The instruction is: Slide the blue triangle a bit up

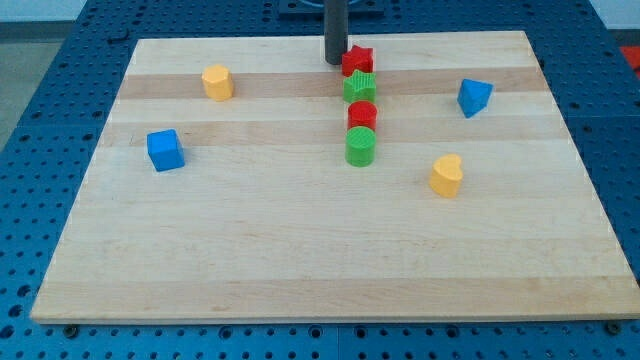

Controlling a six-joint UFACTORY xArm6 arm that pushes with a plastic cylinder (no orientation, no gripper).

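Observation:
The blue triangle (474, 96) lies near the view's right edge of the wooden board (320, 250), in its upper part. My tip (334, 62) stands at the view's top centre, just left of a red star-shaped block (358, 60) and close to touching it. The tip is far to the left of the blue triangle.
Below the red star, in one column, sit a green star-shaped block (360, 87), a red cylinder (362, 115) and a green cylinder (361, 146). A yellow hexagon-like block (217, 82) and a blue cube (165, 150) lie at the left. A yellow heart-like block (447, 175) lies below the blue triangle.

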